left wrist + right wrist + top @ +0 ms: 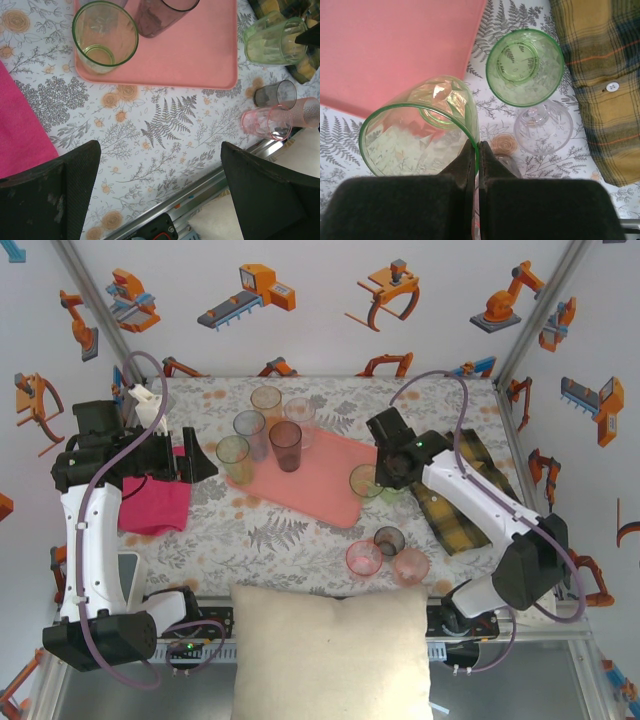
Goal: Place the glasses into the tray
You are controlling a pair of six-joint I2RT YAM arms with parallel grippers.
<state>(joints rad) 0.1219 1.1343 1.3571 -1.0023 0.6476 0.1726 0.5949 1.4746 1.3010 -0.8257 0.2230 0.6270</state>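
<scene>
The salmon-pink tray lies mid-table with several glasses on its far left part, among them a green one and a dark one. My right gripper is shut on the rim of a green glass, which hangs tilted with its base over the tray's edge. Beside it stand another green glass and a clear one. Three more glasses, pink, grey and pink, stand near the front. My left gripper is open above bare cloth, left of the tray.
A magenta cloth lies under the left arm, and a yellow-black plaid cloth lies right of the tray. A cream cushion sits at the near edge, behind a metal rail.
</scene>
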